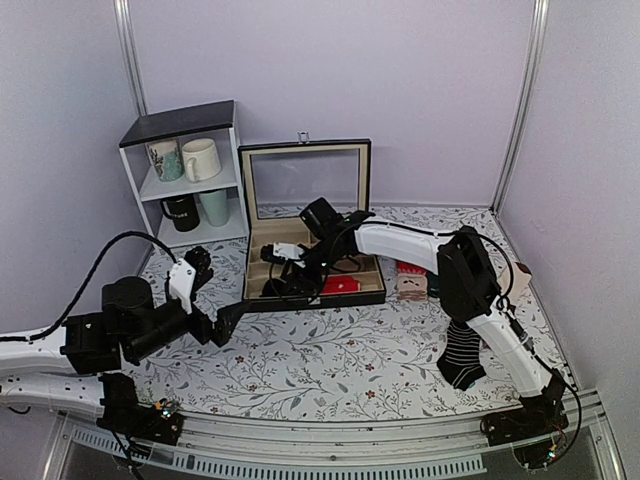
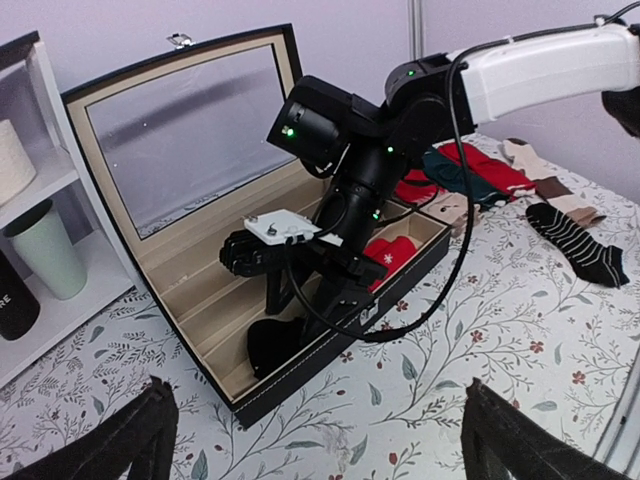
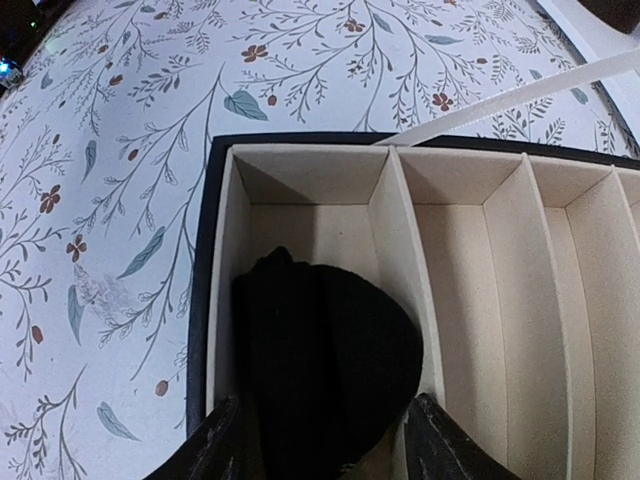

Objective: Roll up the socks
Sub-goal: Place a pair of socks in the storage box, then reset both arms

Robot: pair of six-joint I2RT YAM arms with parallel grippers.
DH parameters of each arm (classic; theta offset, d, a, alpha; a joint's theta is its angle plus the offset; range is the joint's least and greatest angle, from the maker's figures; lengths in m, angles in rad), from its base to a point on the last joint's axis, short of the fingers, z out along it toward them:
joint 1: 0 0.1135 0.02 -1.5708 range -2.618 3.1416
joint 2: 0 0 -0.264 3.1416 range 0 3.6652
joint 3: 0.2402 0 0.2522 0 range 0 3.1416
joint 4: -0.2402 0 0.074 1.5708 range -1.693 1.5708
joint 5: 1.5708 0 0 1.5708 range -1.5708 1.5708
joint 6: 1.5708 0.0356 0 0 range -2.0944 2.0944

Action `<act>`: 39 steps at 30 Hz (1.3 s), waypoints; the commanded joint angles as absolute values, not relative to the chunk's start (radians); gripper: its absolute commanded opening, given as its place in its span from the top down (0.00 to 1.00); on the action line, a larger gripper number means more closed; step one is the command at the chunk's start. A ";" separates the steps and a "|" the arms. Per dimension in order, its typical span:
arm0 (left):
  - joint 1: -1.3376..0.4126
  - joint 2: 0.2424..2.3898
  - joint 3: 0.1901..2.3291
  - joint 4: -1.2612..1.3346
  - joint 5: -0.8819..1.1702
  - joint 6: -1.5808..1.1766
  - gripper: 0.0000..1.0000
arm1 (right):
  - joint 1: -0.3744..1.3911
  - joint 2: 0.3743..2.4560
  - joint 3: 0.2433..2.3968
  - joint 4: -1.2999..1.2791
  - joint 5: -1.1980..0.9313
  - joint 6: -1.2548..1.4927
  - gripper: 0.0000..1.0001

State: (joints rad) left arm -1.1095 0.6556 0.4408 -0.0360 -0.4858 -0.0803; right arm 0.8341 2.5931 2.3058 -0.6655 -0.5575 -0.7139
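Rolled black socks lie in the end compartment of the box, with the right gripper directly above them.
The right gripper is open, one finger on each side of the bundle. The bundle's long axis runs along the compartment, so the fingers flank its narrow width. This is the compartment at the box's left end, against the outer wall. The left gripper is also open and holds nothing; it faces the box from well apart, so the right arm is much the nearer. The next move is probably a straight lift out, and the fingers will need to clear the fabric without snagging it.
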 commanded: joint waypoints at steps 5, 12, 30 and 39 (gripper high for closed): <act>-1.079 0.681 0.466 -0.056 -0.499 -0.104 0.01 | 0.848 2.395 2.230 -0.581 -0.606 -0.593 0.40; -1.071 0.705 0.477 -0.069 -0.505 -0.116 0.00 | 0.844 2.276 2.201 -0.545 -0.538 -0.460 0.35; -1.011 0.781 0.499 -0.020 -0.404 -0.092 0.00 | 0.706 1.510 1.197 -0.225 -0.097 0.155 0.00; -1.000 0.772 0.474 0.017 -0.357 -0.115 0.01 | 0.706 1.237 0.888 -0.315 0.144 0.430 0.00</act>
State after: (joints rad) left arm -1.0164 0.7971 0.4763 -0.0372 -0.3943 -0.1051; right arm 0.7040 1.3312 0.9833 -0.2996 0.0154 0.2722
